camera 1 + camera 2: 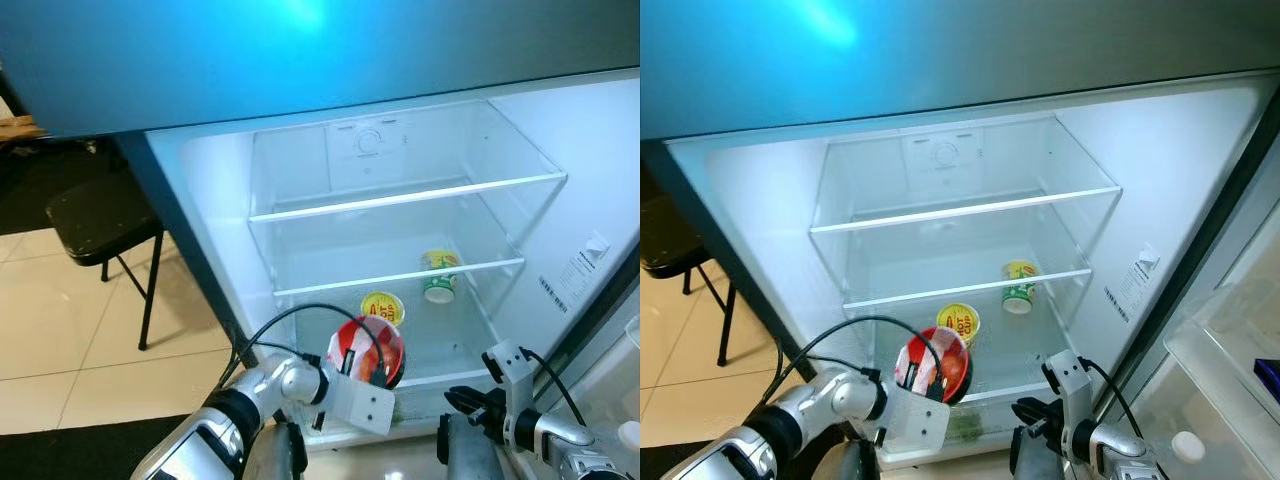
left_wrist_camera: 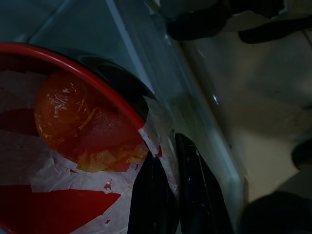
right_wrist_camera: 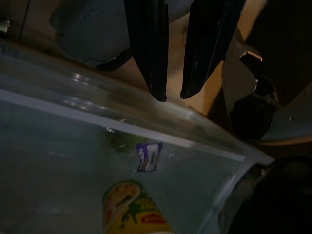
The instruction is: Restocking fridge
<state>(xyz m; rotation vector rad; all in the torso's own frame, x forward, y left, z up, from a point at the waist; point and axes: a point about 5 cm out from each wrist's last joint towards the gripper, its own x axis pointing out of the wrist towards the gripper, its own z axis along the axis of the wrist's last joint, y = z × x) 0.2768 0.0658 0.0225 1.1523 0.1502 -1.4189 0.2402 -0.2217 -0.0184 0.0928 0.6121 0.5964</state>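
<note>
Bright white open fridge (image 1: 215, 190) filled the frame's centre. Left gripper (image 2: 168, 195) pinched the red round noodle bowl (image 1: 368, 350); right gripper (image 3: 173, 95) hung narrowly parted, empty. Slide it level, clear of the yellow-lidded cup (image 1: 382, 307).

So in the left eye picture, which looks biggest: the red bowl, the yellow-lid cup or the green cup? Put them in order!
1. red bowl, but it's nearest the camera, so that may exaggerate it.
2. yellow-lid cup and green cup look about alike; I can't rank them.
</note>
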